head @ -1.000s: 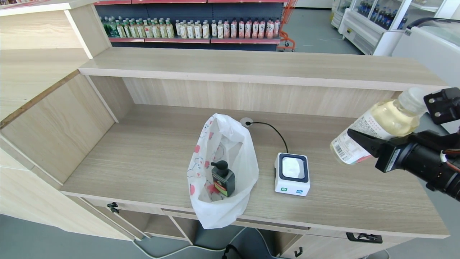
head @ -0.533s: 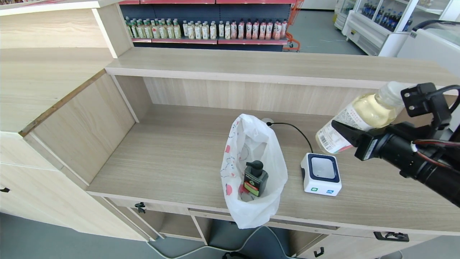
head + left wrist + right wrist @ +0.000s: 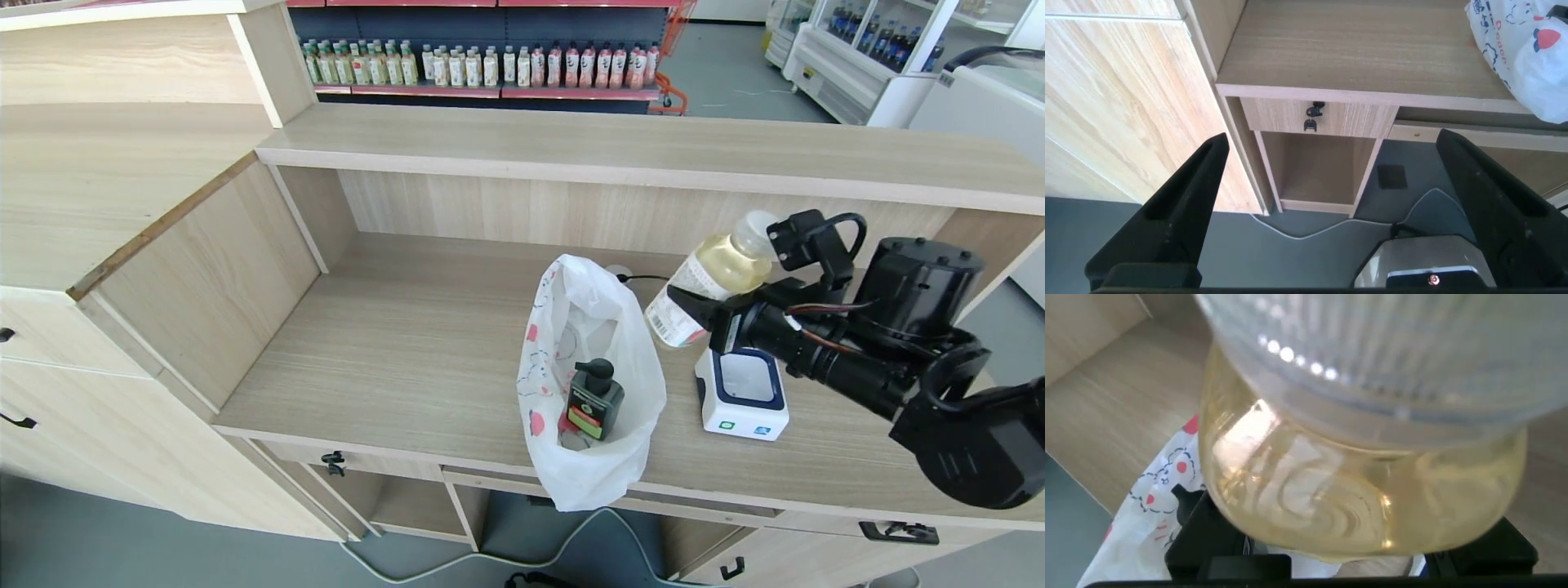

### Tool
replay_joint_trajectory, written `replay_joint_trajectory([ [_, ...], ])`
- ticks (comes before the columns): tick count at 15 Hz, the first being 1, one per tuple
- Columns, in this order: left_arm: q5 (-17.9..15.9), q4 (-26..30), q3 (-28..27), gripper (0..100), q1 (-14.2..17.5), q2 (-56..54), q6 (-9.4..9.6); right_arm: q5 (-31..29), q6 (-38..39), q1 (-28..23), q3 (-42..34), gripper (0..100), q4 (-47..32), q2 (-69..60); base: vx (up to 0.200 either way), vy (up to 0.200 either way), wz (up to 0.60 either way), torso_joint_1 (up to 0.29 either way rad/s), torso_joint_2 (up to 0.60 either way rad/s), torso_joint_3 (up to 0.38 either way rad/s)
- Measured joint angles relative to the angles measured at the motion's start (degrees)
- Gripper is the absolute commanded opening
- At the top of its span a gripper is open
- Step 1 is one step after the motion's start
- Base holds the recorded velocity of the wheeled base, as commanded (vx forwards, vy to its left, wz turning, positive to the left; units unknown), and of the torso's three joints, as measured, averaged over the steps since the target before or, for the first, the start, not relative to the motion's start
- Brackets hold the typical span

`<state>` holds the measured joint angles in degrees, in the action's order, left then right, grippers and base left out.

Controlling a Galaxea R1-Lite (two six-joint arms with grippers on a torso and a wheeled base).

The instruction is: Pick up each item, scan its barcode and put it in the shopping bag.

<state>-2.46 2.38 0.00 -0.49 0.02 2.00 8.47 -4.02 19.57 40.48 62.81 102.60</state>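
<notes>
A clear bottle of pale yellow liquid (image 3: 712,276) with a white cap and label hangs tilted over the counter, base toward the bag. My right gripper (image 3: 727,304) is shut on it, just above the far left corner of the white barcode scanner (image 3: 741,394). In the right wrist view the bottle (image 3: 1364,457) looms close, with the bag (image 3: 1155,494) beyond it. The white patterned shopping bag (image 3: 571,306) stands open left of the scanner, with a dark pump bottle (image 3: 594,400) inside. My left gripper (image 3: 1331,208) is open, in front of the counter, empty.
The wooden counter (image 3: 408,351) has a raised ledge (image 3: 571,147) behind and a side wall on the left. The scanner's cable (image 3: 645,278) runs to a hole at the back. A locked drawer (image 3: 1310,114) sits below the front edge, near the bag (image 3: 1527,49).
The head camera has shifted. My right arm has carried the bottle leftward, from right of the scanner to above its left corner beside the bag.
</notes>
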Motion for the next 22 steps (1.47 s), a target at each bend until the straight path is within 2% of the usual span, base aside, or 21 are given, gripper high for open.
replay_joint_trajectory([
  [4, 0.0, 0.0, 0.0, 100, 0.0, 0.0, -0.01, 3.6, 0.0, 0.3, 0.6, 0, 5.4, 5.8, 0.0, 0.0, 0.0, 0.0, 0.0, 0.0],
  [10, 0.0, 0.0, 0.0, 100, 0.0, 0.0, 0.0, 4.3, -2.0, -0.9, 1.5, 0, 11.6, 15.6, 0.0, 0.0, 0.0, 0.0, 0.0, 0.0],
  [16, 0.0, 0.0, 0.0, 100, 0.0, 0.0, 0.02, 4.7, -4.0, -1.5, 9.5, 0, 11.7, 24.2, 0.0, 0.0, 0.0, 0.0, 0.0, 0.0],
  [22, 0.0, 0.0, 0.0, 100, 0.0, 0.0, 0.02, 9.8, -4.9, -1.4, 13.6, 0, 10.1, 28.1, 0.0, 0.0, 0.0, 0.0, 0.0, 0.0],
])
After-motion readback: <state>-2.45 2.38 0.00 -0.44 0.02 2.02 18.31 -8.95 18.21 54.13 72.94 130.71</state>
